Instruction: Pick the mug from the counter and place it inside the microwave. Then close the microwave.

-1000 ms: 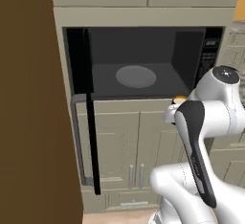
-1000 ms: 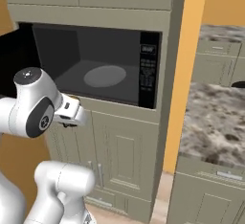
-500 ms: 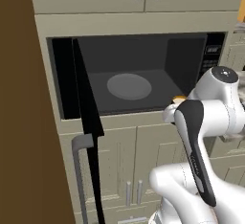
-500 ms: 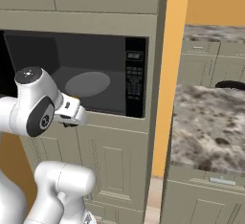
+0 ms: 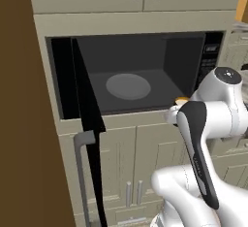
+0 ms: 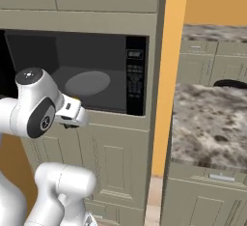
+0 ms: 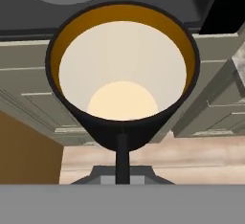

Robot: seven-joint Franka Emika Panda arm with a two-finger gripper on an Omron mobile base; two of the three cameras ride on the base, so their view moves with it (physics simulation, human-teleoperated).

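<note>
One gap remains: the tool [image 7: 122, 144], pinching the mug [image 7: 122, 70], hangs just below and before the open microwave [image 5: 140, 71], turntable [image 5: 127, 86] ahead.

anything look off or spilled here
Nothing stands out. The mug sits upright in the shut gripper and looks empty. The microwave door hangs open, its turntable bare, as the task needs.

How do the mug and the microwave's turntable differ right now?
The mug is black outside with an orange-and-cream inside, carried in the shut gripper below and in front of the microwave; the turntable is a flat grey disc lying bare inside the cavity. Both are round.
</note>
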